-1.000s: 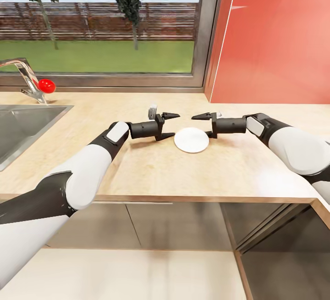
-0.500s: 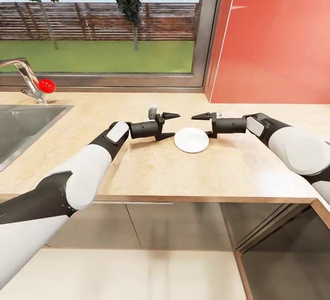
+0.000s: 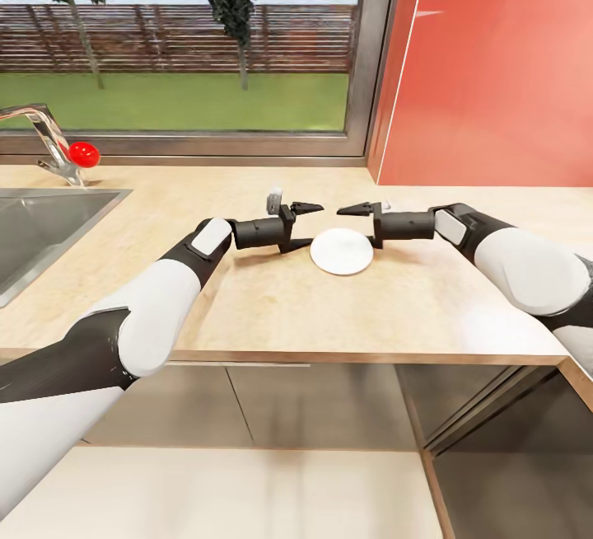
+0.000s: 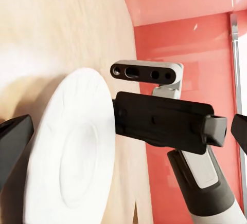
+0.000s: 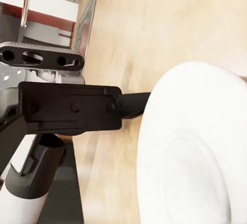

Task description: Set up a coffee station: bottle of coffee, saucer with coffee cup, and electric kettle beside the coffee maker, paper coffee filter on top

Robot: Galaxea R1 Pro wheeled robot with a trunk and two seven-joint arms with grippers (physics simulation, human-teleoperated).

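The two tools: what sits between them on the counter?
A white saucer lies flat on the countertop, between left tool and right tool, per the head view.

No readable text, no labels, no brand marks, no numbers, no signs on any surface

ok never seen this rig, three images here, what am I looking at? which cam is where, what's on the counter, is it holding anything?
It is a simulated two-armed wheeled robot, steered by a person. The large picture comes from a camera on its head, looking down over both arms at a wooden countertop by a window. The two smaller pictures come from cameras on each wrist, looking along that arm's jaws, so each one sees the opposite arm.

A white saucer lies flat on the countertop. The left gripper and the right gripper hang just above it, pointing at each other from either side. Whether their jaws are open or shut is hard to tell. Neither appears to hold anything. A sink with a faucet sits at the left.
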